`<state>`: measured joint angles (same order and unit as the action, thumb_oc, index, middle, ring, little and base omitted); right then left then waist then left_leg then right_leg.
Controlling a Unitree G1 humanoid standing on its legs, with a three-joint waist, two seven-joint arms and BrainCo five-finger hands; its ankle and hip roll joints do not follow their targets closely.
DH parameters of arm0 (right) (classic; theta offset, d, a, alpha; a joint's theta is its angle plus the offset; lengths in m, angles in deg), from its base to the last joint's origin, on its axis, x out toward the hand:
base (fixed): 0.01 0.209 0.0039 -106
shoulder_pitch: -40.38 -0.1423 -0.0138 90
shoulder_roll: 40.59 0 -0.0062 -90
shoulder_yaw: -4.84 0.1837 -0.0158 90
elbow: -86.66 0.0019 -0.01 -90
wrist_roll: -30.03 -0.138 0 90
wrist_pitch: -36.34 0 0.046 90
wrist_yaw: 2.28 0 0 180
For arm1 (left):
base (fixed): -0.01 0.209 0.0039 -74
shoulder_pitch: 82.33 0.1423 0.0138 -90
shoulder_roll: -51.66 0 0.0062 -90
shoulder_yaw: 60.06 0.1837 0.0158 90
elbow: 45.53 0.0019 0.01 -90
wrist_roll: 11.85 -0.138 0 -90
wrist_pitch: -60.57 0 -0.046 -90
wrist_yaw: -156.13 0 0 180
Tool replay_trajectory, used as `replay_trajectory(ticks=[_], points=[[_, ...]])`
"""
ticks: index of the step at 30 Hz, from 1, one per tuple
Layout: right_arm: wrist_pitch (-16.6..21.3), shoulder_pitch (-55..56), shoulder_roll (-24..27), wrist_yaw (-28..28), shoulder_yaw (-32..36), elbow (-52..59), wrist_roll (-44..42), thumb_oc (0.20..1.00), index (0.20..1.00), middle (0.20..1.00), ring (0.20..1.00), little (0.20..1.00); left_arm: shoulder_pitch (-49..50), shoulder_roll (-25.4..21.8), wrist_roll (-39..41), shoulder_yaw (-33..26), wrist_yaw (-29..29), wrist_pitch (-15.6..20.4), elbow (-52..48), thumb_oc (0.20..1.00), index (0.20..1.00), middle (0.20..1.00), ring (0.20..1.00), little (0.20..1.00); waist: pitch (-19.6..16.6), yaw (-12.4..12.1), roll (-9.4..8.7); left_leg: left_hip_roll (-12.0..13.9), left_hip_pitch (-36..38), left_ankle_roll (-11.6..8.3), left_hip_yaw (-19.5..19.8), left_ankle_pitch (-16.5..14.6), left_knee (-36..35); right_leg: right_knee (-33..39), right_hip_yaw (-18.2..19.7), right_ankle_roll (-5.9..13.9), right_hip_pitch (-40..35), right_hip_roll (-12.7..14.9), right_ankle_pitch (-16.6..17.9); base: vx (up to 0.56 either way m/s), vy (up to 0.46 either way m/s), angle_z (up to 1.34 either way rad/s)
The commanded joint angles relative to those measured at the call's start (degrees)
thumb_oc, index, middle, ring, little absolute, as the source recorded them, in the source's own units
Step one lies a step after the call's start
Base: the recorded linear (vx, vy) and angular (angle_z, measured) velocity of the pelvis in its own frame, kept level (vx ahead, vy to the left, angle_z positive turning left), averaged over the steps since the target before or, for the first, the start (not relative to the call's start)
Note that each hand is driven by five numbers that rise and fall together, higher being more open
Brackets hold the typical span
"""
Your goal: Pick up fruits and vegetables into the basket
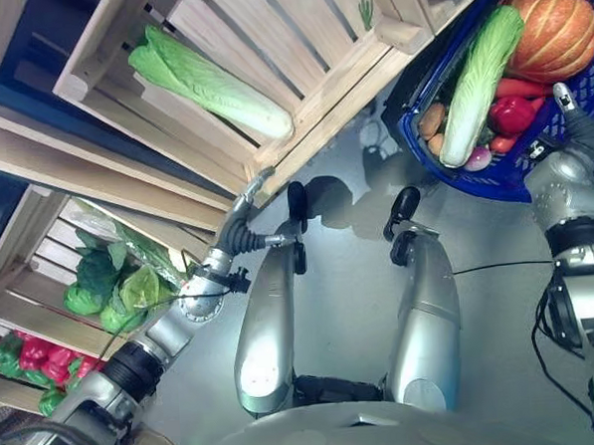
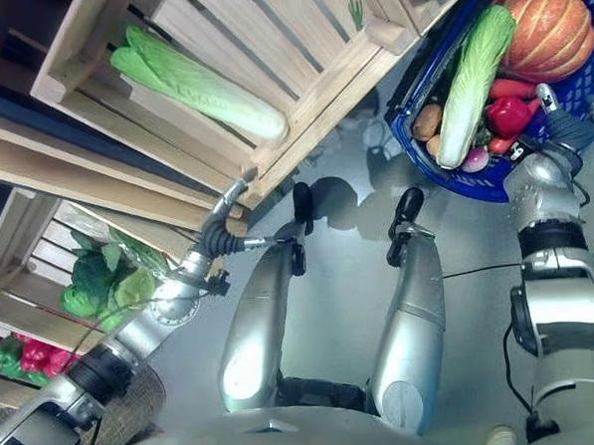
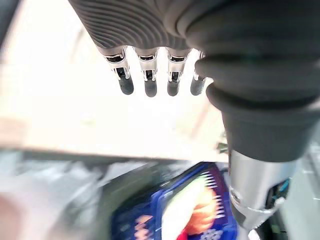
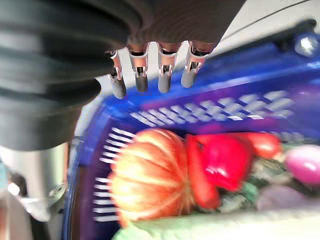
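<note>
In the left eye view, the blue basket (image 1: 504, 177) on the floor holds a cabbage (image 1: 481, 78), a pumpkin (image 1: 556, 31) and a red pepper (image 1: 512, 115). The right hand (image 1: 576, 118) is at its rim. The left hand (image 1: 247, 210) reaches toward a wooden crate (image 1: 309, 72) holding another cabbage (image 1: 210, 82).

In the left wrist view, the left hand's fingers (image 3: 149, 82) are straight and apart, holding nothing.

In the right wrist view, the right hand's fingers (image 4: 165, 77) hang relaxed above the basket's rim, empty.
</note>
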<state>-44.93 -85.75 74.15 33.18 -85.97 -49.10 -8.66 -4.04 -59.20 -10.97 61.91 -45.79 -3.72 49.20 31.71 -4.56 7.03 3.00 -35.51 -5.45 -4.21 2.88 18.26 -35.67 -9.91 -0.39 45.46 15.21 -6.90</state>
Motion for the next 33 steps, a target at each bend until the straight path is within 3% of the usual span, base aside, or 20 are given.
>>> replay_trajectory(ticks=[1, 3, 4, 11, 15, 18, 19, 20, 21, 24, 27, 29, 33], points=[[6.4, 6.0, 3.4, 3.5, 3.4, 6.2, 5.2, 1.000, 1.000, 1.000, 1.000, 1.000, 2.8, 1.2, -3.6, -2.1, -0.6, 5.7, -6.1, 1.000, 1.000, 1.000, 1.000, 1.000, -1.9, 3.5, 4.76, 0.9, 3.5, 2.27, -0.2, -3.6, -1.5, 1.7, 0.2, 3.71, -5.5, -2.2, -2.5, 0.03, 0.100, -0.06], [7.6, 9.0, 2.5, 3.8, 4.4, 10.0, 6.8, 1.000, 1.000, 1.000, 1.000, 1.000, 2.9, 1.0, -4.9, -4.1, -1.0, 6.2, -7.1, 1.000, 1.000, 1.000, 1.000, 1.000, -1.9, 4.0, 4.43, 0.9, 4.8, 2.27, -0.1, -3.6, -2.2, 2.6, 0.3, 3.92, -6.9, -2.3, -2.3, 0.03, 0.071, -0.08], [9.6, 13.7, 0.7, 4.6, 5.7, 15.7, 10.4, 1.000, 1.000, 1.000, 1.000, 1.000, 3.1, 0.4, -10.4, -7.0, -4.0, 6.8, -8.8, 1.000, 1.000, 1.000, 1.000, 1.000, -1.9, 4.8, 3.70, 1.0, 7.0, 2.26, -0.2, -3.7, -3.1, 4.0, 0.6, 4.25, -9.1, -2.4, -1.9, 0.05, 0.095, -0.09], [11.8, 26.3, -3.6, 1.4, 8.6, 33.9, 23.6, 1.000, 1.000, 1.000, 1.000, 1.000, 1.5, -6.8, -32.8, -20.6, -16.4, -0.2, -14.9, 1.000, 1.000, 1.000, 1.000, 1.000, -1.9, 8.3, 1.51, 1.3, 16.7, 1.68, -0.5, -3.4, -6.9, 9.2, 1.6, 6.03, -19.3, -2.3, -0.9, 0.07, 0.089, -0.06], [12.6, 30.7, -3.7, -1.0, 9.6, 40.1, 27.4, 1.000, 1.000, 1.000, 1.000, 1.000, 1.4, -11.5, -37.6, -26.5, -21.1, -3.2, -15.7, 1.000, 1.000, 1.000, 1.000, 1.000, -4.0, 9.5, 1.67, 1.2, 20.2, 1.30, -0.4, -2.8, -9.0, 12.2, 2.0, 6.62, -23.2, -1.9, -0.2, 0.12, 0.130, -0.07], [13.1, 33.5, -3.3, -3.1, 10.8, 43.7, 27.8, 1.000, 1.000, 1.000, 1.000, 1.000, 2.7, -13.3, -43.0, -29.3, -23.1, -7.2, -15.0, 1.000, 1.000, 1.000, 1.000, 1.000, -6.3, 10.4, 2.18, 1.0, 22.1, 0.86, -0.4, -2.8, -10.2, 14.3, 2.4, 6.92, -25.4, -2.0, 0.0, 0.13, 0.151, -0.08], [13.1, 34.3, -2.6, -4.8, 11.2, 45.5, 27.2, 1.000, 1.000, 1.000, 1.000, 1.000, 2.6, -15.3, -45.5, -29.8, -24.1, -11.1, -13.9, 1.000, 1.000, 1.000, 1.000, 1.000, -7.3, 11.2, 2.65, 0.7, 23.2, 0.66, -0.6, -2.8, -10.8, 15.2, 2.8, 7.09, -26.4, -1.9, 0.0, 0.09, 0.128, -0.09], [13.0, 34.4, -2.6, -4.9, 11.3, 45.6, 27.2, 1.000, 1.000, 1.000, 1.000, 1.000, 2.5, -15.3, -45.6, -29.6, -24.2, -11.3, -13.9, 1.000, 1.000, 1.000, 1.000, 1.000, -7.3, 11.2, 2.64, 0.7, 23.3, 0.67, -0.6, -2.8, -10.9, 15.4, 2.8, 7.10, -26.5, -1.9, 0.1, 0.15, 0.232, -0.11], [12.7, 34.5, -1.2, -6.9, 11.4, 47.1, 26.3, 1.000, 1.000, 1.000, 1.000, 1.000, 1.6, -17.2, -46.9, -29.1, -23.7, -14.9, -12.1, 1.000, 1.000, 1.000, 1.000, 1.000, -8.1, 12.2, 3.20, 0.5, 24.2, 0.54, -0.9, -3.0, -11.1, 15.8, 3.3, 7.30, -27.2, -1.5, 0.0, 0.12, 0.192, -0.15], [11.9, 34.9, 0.8, -10.1, 11.4, 49.6, 25.1, 1.000, 1.000, 1.000, 1.000, 1.000, -0.1, -20.1, -48.4, -26.5, -21.8, -20.1, -9.1, 1.000, 1.000, 1.000, 1.000, 1.000, -8.9, 13.9, 4.13, 0.2, 25.1, 0.42, -1.6, -3.4, -10.9, 16.4, 4.6, 7.67, -27.7, -1.1, 0.1, 0.12, 0.217, -0.17], [11.0, 34.3, 2.6, -12.5, 10.6, 51.3, 23.7, 1.000, 1.000, 1.000, 1.000, 1.000, -3.4, -21.5, -49.5, -21.7, -20.3, -22.8, -5.0, 1.000, 1.000, 1.000, 1.000, 1.000, -8.5, 15.6, 4.68, -0.1, 25.1, 0.46, -2.6, -4.1, -10.0, 16.3, 5.9, 8.03, -27.1, -0.8, 0.3, 0.05, 0.163, -0.17], [10.4, 33.7, 3.3, -13.6, 9.8, 51.8, 23.2, 1.000, 1.000, 1.000, 1.000, 1.000, -6.1, -21.5, -46.5, -18.2, -19.2, -22.5, -2.1, 1.000, 1.000, 1.000, 1.000, 1.000, -8.2, 16.4, 4.86, -0.1, 25.0, 0.50, -3.2, -4.4, -9.5, 15.9, 6.5, 8.19, -26.5, -0.7, 0.3, 0.03, 0.143, -0.17], [9.0, 31.4, 3.5, -15.2, 6.8, 53.5, 23.1, 1.000, 1.000, 1.000, 1.000, 1.000, -13.0, -17.0, -33.3, -9.5, -10.4, -19.9, 6.9, 1.000, 1.000, 1.000, 1.000, 1.000, -6.5, 18.5, 4.82, -0.3, 24.3, 0.79, -4.8, -5.4, -7.7, 15.5, 8.7, 8.50, -24.9, -1.0, 0.9, 0.00, 0.111, -0.22]])
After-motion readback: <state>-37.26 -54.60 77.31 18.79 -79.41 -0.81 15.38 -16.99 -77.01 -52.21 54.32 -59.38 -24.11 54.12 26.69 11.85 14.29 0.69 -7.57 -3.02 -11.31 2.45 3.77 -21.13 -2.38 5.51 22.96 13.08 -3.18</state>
